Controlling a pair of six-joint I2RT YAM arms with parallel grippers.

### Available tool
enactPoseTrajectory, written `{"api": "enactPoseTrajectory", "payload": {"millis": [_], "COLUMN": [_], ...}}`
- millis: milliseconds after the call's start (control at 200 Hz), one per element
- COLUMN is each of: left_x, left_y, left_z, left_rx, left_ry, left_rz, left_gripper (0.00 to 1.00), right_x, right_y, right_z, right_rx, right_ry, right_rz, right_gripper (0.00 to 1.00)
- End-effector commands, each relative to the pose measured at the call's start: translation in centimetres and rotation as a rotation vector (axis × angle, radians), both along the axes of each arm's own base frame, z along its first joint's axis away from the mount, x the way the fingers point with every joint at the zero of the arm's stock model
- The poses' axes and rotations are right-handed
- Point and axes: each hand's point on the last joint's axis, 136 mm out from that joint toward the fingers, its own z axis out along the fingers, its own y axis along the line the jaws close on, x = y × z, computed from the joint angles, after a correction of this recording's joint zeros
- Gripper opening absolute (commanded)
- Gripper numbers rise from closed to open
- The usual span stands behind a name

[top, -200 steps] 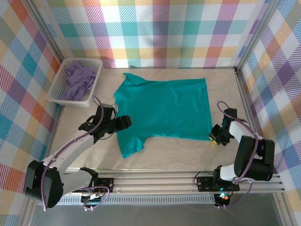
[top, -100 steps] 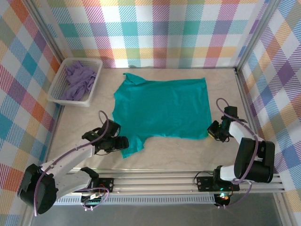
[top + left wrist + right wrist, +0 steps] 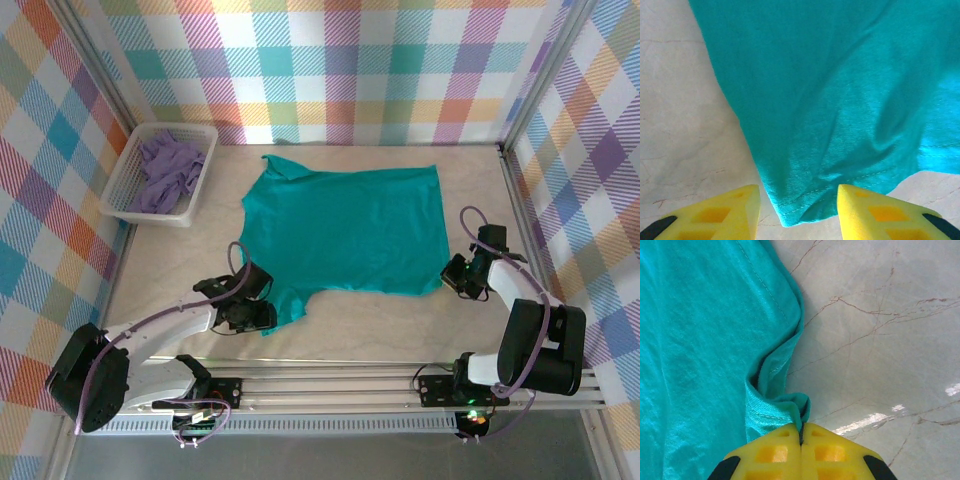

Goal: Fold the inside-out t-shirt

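teal hem loose in one pair of fingers, pinched in the other

yellow fingers of our left gripper (image 3: 798, 195) stand partway apart. the pointed corner of a sleeve hem of the inside-out t-shirt (image 3: 840, 90) lies in the gap between them, not squeezed. beyond those fingertips the teal cloth widens, with bare pale table (image 3: 675, 115) to the left of the fingers. our right gripper (image 3: 801, 429) has its fingers pressed together on a small bunched fold of the shirt's corner hem. ahead and left of them the cloth spreads out; ahead and right lies marbled tabletop. from above, we see the shirt spread between the two grippers. farther off, past the left gripper, a white basket (image 3: 117, 178) holds a lavender garment (image 3: 165, 168).
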Motion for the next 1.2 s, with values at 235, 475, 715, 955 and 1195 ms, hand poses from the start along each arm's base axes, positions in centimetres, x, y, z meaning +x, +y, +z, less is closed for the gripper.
{"api": "enactPoseTrajectory", "payload": {"millis": [235, 475, 715, 955, 1195], "left_x": [-2.1, -1.8, -0.6, 2.1, 7.4], "left_y": [1.0, 0.4, 2.2, 3.3, 3.2], "left_z": [-2.1, -3.7, -1.1, 4.2, 9.7], "left_rx": [0.073, 0.061, 0.119, 0.070, -0.045], "left_ry": [0.059, 0.065, -0.045, -0.173, -0.241], "left_rz": [-0.003, -0.008, 0.023, 0.094, 0.125], "left_gripper": [0.38, 0.13, 0.00, 0.00, 0.00], "right_x": [0.7, 0.7, 0.3, 1.3, 5.2], "right_y": [0.4, 0.4, 0.3, -0.2, -0.7], "right_z": [0.7, 1.1, 2.0, 4.5, 6.7], "right_rx": [0.012, 0.007, -0.016, -0.045, -0.057], "right_ry": [-0.038, -0.044, -0.055, -0.102, -0.156], "right_rz": [0.034, 0.047, 0.073, 0.067, 0.087], "right_gripper": [0.00, 0.00, 0.00, 0.00, 0.00]}}
